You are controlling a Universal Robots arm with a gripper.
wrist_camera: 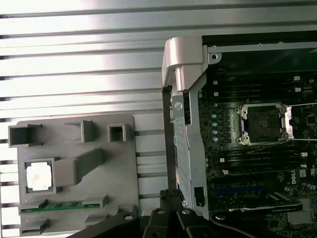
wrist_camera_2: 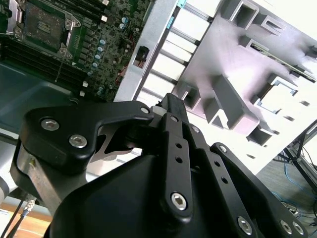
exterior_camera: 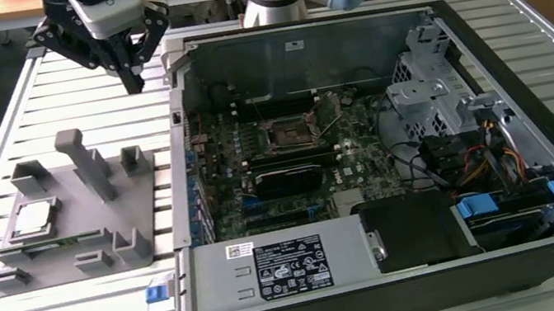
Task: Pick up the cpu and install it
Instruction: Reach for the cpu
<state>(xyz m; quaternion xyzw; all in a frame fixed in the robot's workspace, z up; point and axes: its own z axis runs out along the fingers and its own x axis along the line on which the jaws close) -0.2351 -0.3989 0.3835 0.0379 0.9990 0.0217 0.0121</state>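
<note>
The cpu (exterior_camera: 34, 217), a small silver square, lies flat in a recess of the grey fixture (exterior_camera: 99, 225) on the slatted table, at the exterior view's left; in the first wrist view the cpu (wrist_camera: 39, 176) shines bright. The black socket (exterior_camera: 290, 132) with its metal frame sits on the motherboard inside the open computer case; both wrist views show the socket (wrist_camera: 261, 123) (wrist_camera_2: 44, 25). My gripper (exterior_camera: 133, 85) hangs above the table beyond the fixture, beside the case's corner, well apart from the cpu. Its black fingers (wrist_camera: 171, 198) (wrist_camera_2: 173, 111) stand shut with nothing held.
A green memory stick (wrist_camera: 62, 206) lies in the fixture beside the cpu. Upright posts (exterior_camera: 88, 160) rise from the fixture. The case's metal wall (wrist_camera: 183, 99) stands between fixture and motherboard. A power supply (exterior_camera: 272, 265) and drive cage (exterior_camera: 433, 89) fill the case's other parts.
</note>
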